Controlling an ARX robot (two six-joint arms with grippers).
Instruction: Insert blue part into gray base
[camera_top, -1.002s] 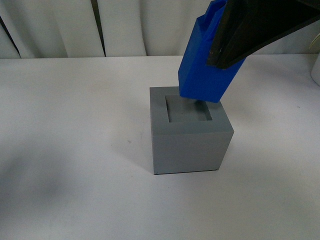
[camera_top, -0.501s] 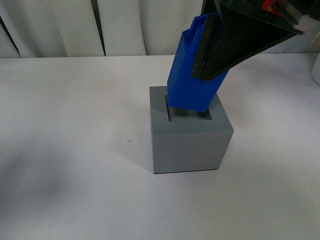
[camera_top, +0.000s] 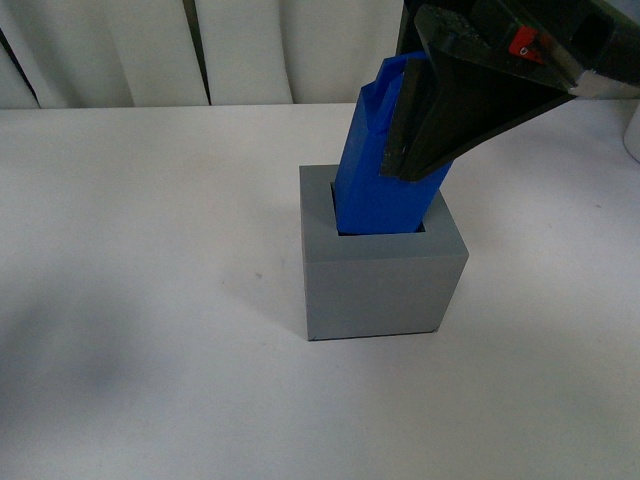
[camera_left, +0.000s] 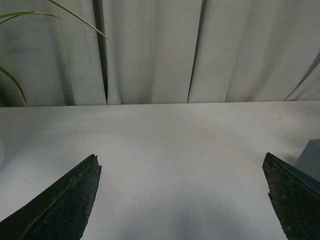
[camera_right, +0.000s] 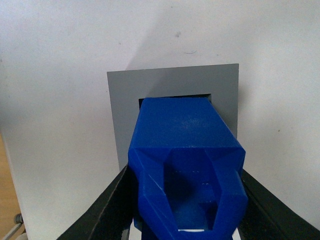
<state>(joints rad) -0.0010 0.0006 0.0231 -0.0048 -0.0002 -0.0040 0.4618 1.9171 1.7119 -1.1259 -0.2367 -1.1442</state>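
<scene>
The gray base stands on the white table near the middle of the front view. The blue part leans to the right, its lower end inside the base's square recess. My right gripper is shut on its upper half, black fingers coming down from the upper right. In the right wrist view the blue part sits between both fingers, its lower end in the recess of the gray base. My left gripper is open over bare table, with an edge of the gray base beside one finger.
White curtains hang behind the table's far edge. Green plant leaves show against the curtain in the left wrist view. A white object sits at the right edge of the front view.
My right gripper has carried the blue part left and down. Its lower end went from hovering above the base's right rim into the recess.
</scene>
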